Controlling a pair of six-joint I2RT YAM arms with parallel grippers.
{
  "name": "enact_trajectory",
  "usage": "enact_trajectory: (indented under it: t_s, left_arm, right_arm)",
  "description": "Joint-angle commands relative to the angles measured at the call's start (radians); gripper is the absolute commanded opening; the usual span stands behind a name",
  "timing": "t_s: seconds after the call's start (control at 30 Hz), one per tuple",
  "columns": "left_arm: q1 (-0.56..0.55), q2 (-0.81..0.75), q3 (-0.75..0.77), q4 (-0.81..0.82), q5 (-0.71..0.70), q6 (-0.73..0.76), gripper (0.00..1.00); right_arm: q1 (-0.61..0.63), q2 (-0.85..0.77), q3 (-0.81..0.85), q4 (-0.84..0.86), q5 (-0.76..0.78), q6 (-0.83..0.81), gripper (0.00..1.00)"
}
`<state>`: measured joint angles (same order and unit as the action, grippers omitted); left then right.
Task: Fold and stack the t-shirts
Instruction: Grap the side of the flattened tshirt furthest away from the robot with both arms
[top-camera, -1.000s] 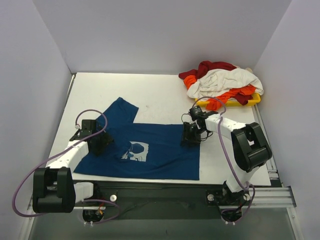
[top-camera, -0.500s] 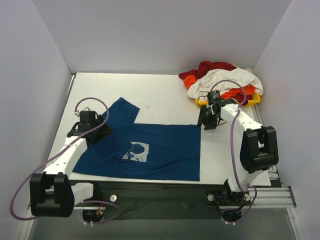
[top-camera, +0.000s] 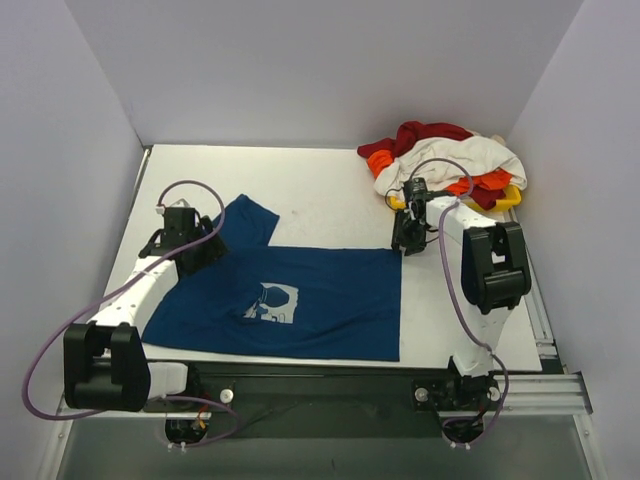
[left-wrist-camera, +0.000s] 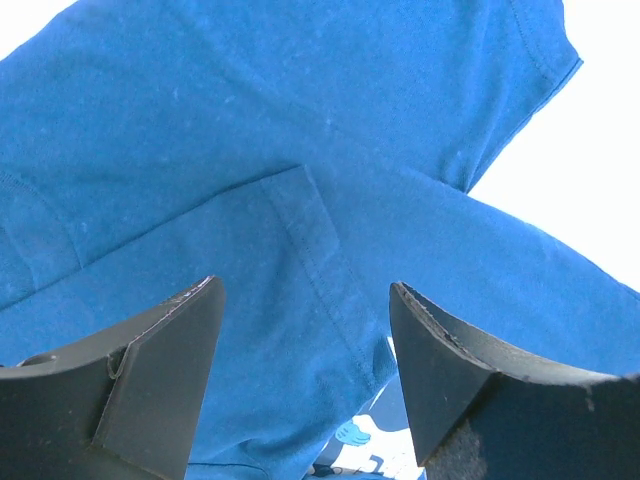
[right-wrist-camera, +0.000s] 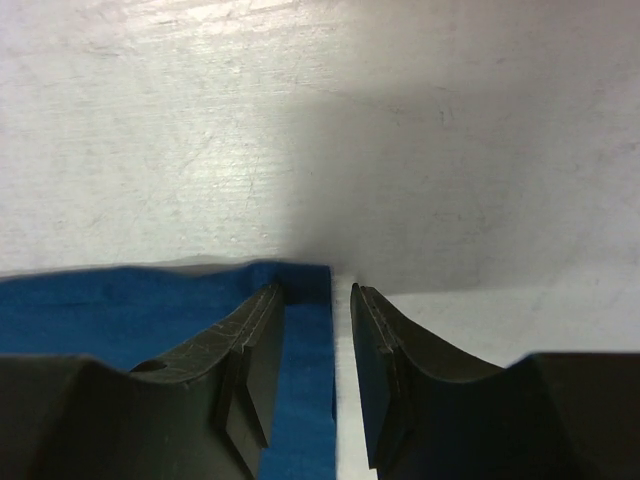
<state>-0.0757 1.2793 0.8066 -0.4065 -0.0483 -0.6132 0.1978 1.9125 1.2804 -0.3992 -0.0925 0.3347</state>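
Note:
The dark blue t-shirt (top-camera: 330, 290) lies spread flat at the table's front, its pale cartoon print (top-camera: 273, 302) facing up. My left gripper (top-camera: 205, 252) hovers open over its left shoulder. In the left wrist view, a folded hem of the blue t-shirt (left-wrist-camera: 250, 120) runs between the wide-apart fingers of that gripper (left-wrist-camera: 305, 290). My right gripper (top-camera: 405, 243) sits at the shirt's far right corner. In the right wrist view its jaws (right-wrist-camera: 316, 292) stand narrow and straddle the blue corner (right-wrist-camera: 300, 330), with a gap still showing beside the cloth.
Dark red (top-camera: 430, 133), white (top-camera: 445, 160) and orange (top-camera: 470, 187) t-shirts are heaped on a yellow tray (top-camera: 510, 198) at the back right. White walls close in the table on three sides. Bare tabletop (top-camera: 300, 190) lies behind the blue shirt.
My right gripper has moved back and right to the shirt's far right corner, and its jaws have narrowed. My left gripper has shifted toward the back along the left shoulder, still open.

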Motion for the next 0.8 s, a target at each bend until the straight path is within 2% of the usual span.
enact_trajectory:
  t_s: [0.0, 0.17, 0.27, 0.4, 0.5, 0.77]
  left_arm:
    - [-0.007, 0.014, 0.063, 0.044, -0.010, 0.035, 0.78]
    - [-0.009, 0.063, 0.111, 0.051, -0.019, 0.062, 0.78]
    - [-0.010, 0.144, 0.157, 0.072, -0.019, 0.079, 0.77]
    - [-0.012, 0.268, 0.262, 0.092, -0.022, 0.099, 0.75]
    - [-0.012, 0.378, 0.370, 0.116, -0.028, 0.116, 0.73]
    - [-0.012, 0.671, 0.667, 0.192, -0.038, 0.130, 0.68]
  right_arm:
    - [0.002, 0.019, 0.031, -0.010, 0.014, -0.010, 0.34]
    - [0.003, 0.023, 0.020, -0.009, -0.003, 0.004, 0.32]
    - [0.002, 0.031, 0.011, -0.009, 0.000, 0.007, 0.27]
    - [0.003, 0.030, -0.001, -0.009, -0.006, 0.018, 0.11]
    - [0.003, 0.017, -0.013, -0.009, -0.012, 0.032, 0.03]
    - [0.003, -0.013, -0.047, -0.009, -0.026, 0.049, 0.00]
